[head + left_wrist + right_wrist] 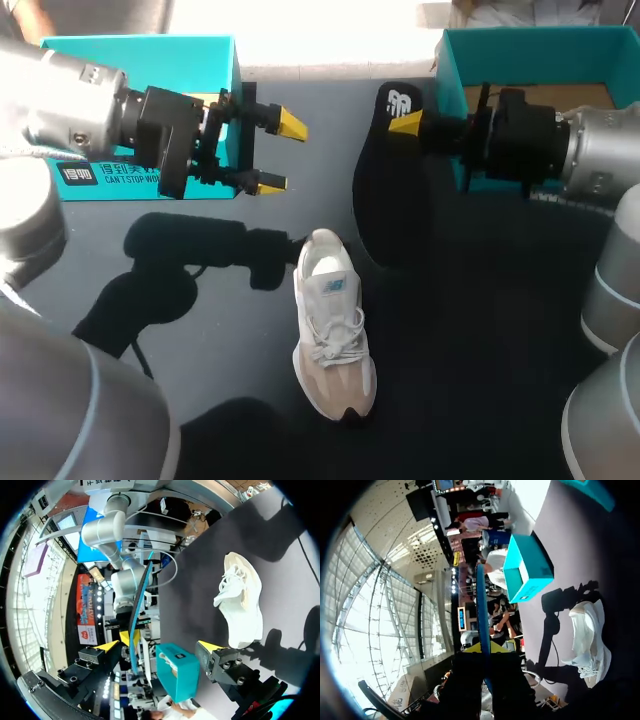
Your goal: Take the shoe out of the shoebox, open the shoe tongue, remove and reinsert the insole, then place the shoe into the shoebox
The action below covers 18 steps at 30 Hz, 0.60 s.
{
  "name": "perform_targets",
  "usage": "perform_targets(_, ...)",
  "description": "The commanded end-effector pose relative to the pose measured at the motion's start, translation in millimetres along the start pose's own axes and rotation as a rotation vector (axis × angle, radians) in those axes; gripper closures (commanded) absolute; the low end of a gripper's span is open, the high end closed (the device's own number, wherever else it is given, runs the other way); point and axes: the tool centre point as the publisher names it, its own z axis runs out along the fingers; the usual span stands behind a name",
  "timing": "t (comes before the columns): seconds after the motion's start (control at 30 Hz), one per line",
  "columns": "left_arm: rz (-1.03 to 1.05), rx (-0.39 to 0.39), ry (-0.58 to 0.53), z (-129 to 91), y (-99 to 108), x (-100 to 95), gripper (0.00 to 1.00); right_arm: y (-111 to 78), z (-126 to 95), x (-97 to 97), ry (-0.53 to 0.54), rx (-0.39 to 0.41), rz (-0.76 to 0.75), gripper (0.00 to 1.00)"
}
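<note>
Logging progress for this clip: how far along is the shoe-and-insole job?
Done: the white and beige sneaker lies on the dark table, outside the teal cardboard shoebox, its black insole out. In hand: the right tool is shut on that insole; the left tool is open and empty. Left: reinsert the insole, then box the sneaker.

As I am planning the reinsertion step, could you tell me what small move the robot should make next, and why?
Probably the right gripper should bring the insole across to the left gripper. It is shut on the insole, which hangs above the table and apart from the shoe. The shoe lies on the table, and the left gripper is open and holds nothing.
</note>
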Motion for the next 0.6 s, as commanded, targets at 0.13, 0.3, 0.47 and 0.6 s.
perform_targets(0.13, 0.003, -0.011, -0.164, 0.9, -3.5, 4.6, 0.0, 4.2, 41.1, -12.2, 0.001, -0.032, 0.093, 1.0)
perform_targets(0.3, 0.027, -0.01, -0.181, 4.2, -4.8, 6.6, 0.0, 12.5, 68.5, -12.3, -0.014, -0.017, 0.114, 1.0)
perform_targets(0.47, 0.045, -0.019, -0.25, 18.3, -10.9, 6.9, 0.0, 14.0, 83.2, -18.3, -0.045, 0.027, 0.131, 1.0)
perform_targets(0.6, 0.043, -0.006, -0.292, 27.8, -16.2, 3.4, 0.0, 13.9, 89.0, -25.1, -0.052, 0.022, 0.139, 1.0)
